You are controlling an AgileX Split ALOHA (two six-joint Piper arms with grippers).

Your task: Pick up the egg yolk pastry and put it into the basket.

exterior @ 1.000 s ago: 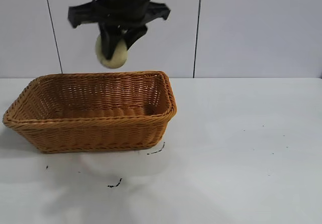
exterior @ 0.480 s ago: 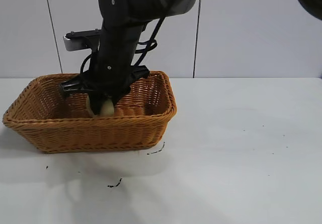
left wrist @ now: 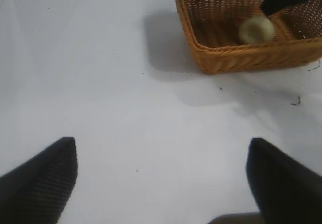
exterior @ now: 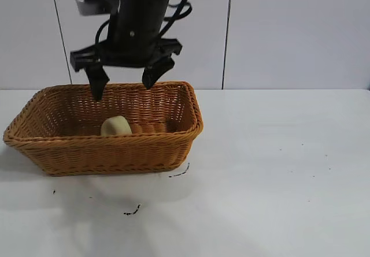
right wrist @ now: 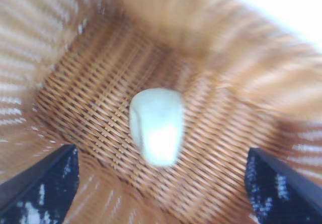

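The egg yolk pastry (exterior: pixel 116 126) lies on the floor of the orange-brown wicker basket (exterior: pixel 104 153) at the table's left. My right gripper (exterior: pixel 123 86) hangs open and empty just above the basket, straight over the pastry and apart from it. In the right wrist view the pastry (right wrist: pixel 157 125) rests on the basket's weave (right wrist: pixel 226 133) between my spread right gripper (right wrist: pixel 161 157). My left gripper (left wrist: pixel 161 151) is open and empty over bare table, far from the basket (left wrist: pixel 231 58) and the pastry (left wrist: pixel 256 29). It does not show in the exterior view.
The white table (exterior: pixel 277 170) stretches to the right of the basket. Small black marks (exterior: pixel 132 212) lie on it in front of the basket. A panelled white wall (exterior: pixel 289 32) stands behind.
My right gripper went down into the basket with the pastry, let it go, and has risen open above the rim. The pastry now lies on the basket floor.
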